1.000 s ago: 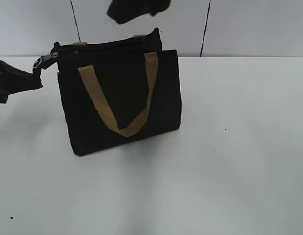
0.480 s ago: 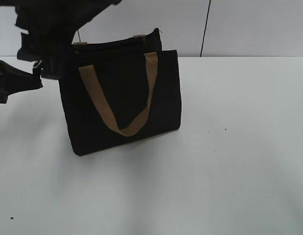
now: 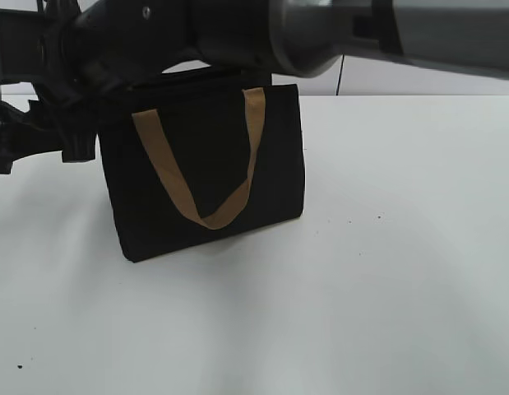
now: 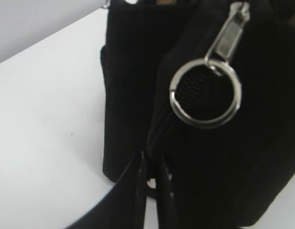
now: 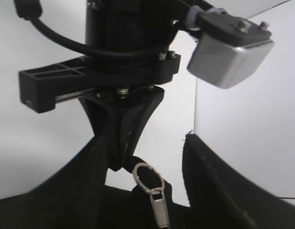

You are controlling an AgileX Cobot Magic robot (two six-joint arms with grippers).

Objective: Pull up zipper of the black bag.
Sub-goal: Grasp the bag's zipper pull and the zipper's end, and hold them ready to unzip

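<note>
black bag (image 3: 205, 173) stands upright on white table (image 3: 386, 271), left of centre. left gripper (image 4: 151, 179) pinches bag fabric at the end below the zipper (image 4: 228, 38) pull and its ring (image 4: 206, 93). right gripper (image 5: 152, 143) hovers with fingers spread around the ring, not touching.

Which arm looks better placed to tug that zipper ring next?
Right. The right tool is open, with the zipper ring lined up between its fingers, ready to close on it. The left tool is pinched shut on the black bag end, apparently steadying it.
</note>
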